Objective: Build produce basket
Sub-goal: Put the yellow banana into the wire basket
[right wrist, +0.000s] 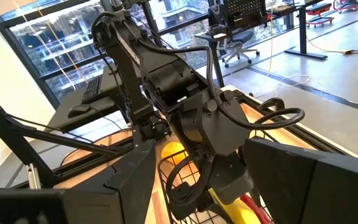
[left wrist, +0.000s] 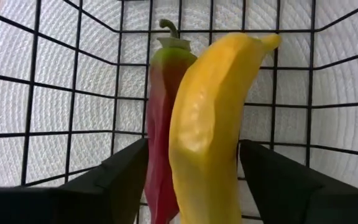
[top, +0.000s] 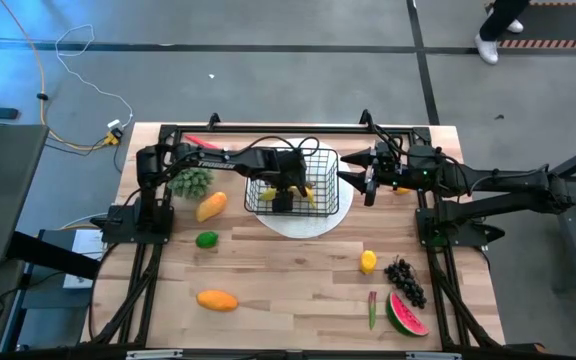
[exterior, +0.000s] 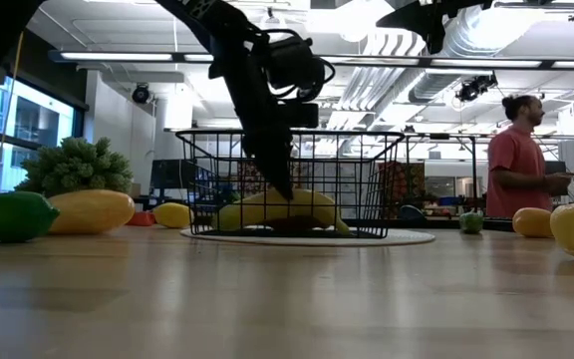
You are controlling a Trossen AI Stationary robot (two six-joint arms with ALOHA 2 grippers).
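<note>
While the left gripper (top: 286, 192) reaches down inside the basket (top: 320, 160), which stands on a white plate (top: 300, 224) at the table's far centre, its jaws stand apart on either side of the banana (left wrist: 211, 124), which lies beside a red pepper (left wrist: 161, 124) on the basket floor; a hasty withdrawal could snag a finger (left wrist: 114, 183) on the mesh or drag the banana out, should a pad cling to it; left arm extends rightward, wrist pitched steeply down; right gripper (top: 353, 178) hovers just right of the basket, raised, jaws apart and empty; mangoes, lime, lemon, grapes and watermelon lie outside it.
</note>
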